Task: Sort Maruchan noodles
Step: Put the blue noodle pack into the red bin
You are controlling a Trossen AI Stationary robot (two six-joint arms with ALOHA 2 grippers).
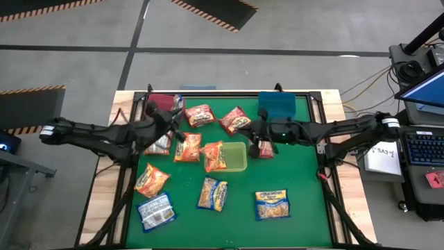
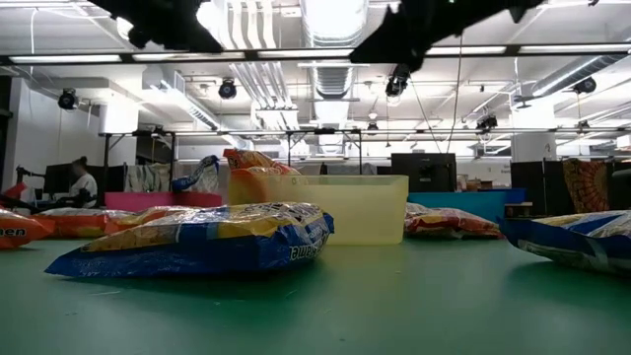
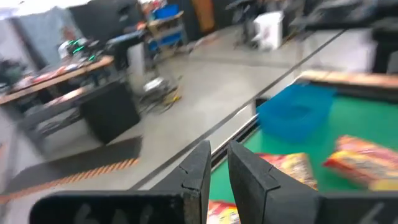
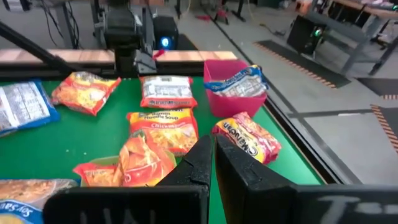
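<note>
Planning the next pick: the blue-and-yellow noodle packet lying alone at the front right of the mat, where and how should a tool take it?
The blue-and-yellow packet lies flat with bare green mat on every side. Probably best to come straight down from above and pinch across its shorter width at the middle, where the crinkly wrapper bulges over the noodle block. Its flat sealed ends offer less to hold.

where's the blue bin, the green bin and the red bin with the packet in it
blue bin [image 1: 277, 105]: high view, middle of its floor.
green bin [image 1: 239, 161]: high view, bare part of its floor, right of the packet.
red bin [image 4: 219, 102]: right wrist view, its front wall.
</note>
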